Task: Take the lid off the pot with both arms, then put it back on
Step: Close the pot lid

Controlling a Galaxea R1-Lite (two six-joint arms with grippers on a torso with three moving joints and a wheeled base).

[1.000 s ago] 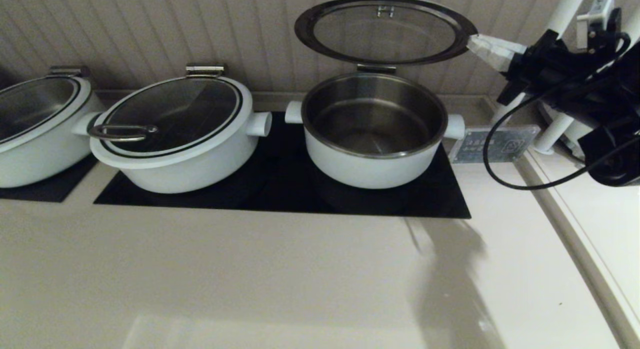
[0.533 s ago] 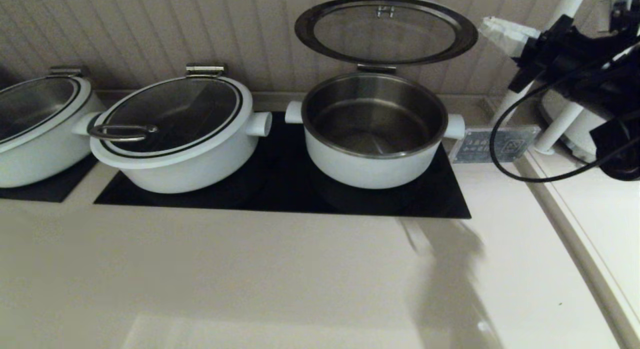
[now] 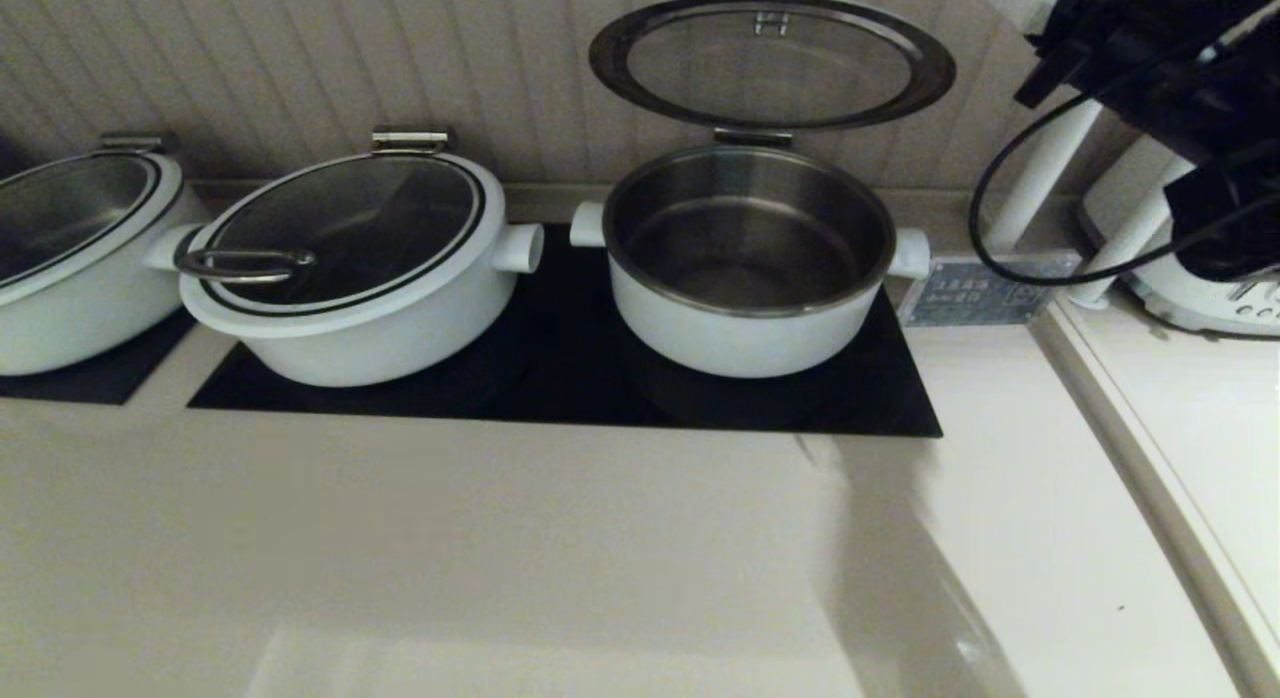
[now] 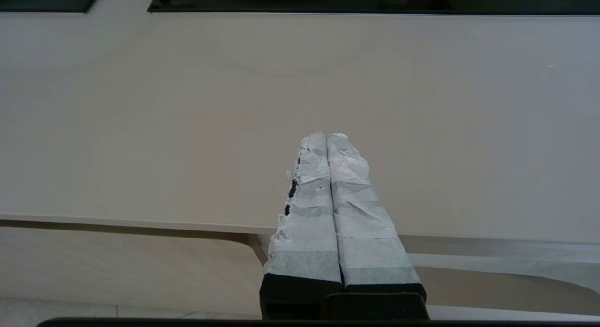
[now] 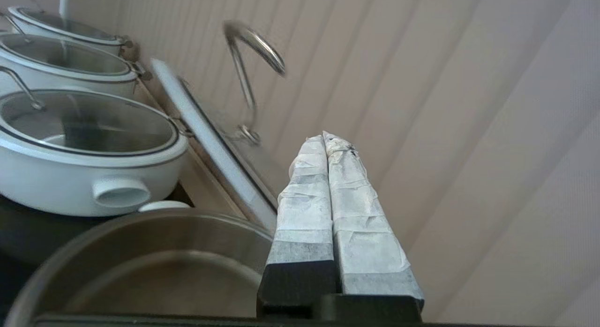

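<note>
Lid [image 3: 771, 58] raised above pot [image 3: 748, 263], right tool [image 5: 326, 138] beside it, closed

Dim warm light, soft shadow across the counter [image 3: 900, 578], mild blur.

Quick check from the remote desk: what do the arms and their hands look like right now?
Right arm: black jointed body with a looping black cable. Left hand and right hand: black bases, each with two long fingers wrapped in wrinkled whitish tape, frayed at the tips.
</note>
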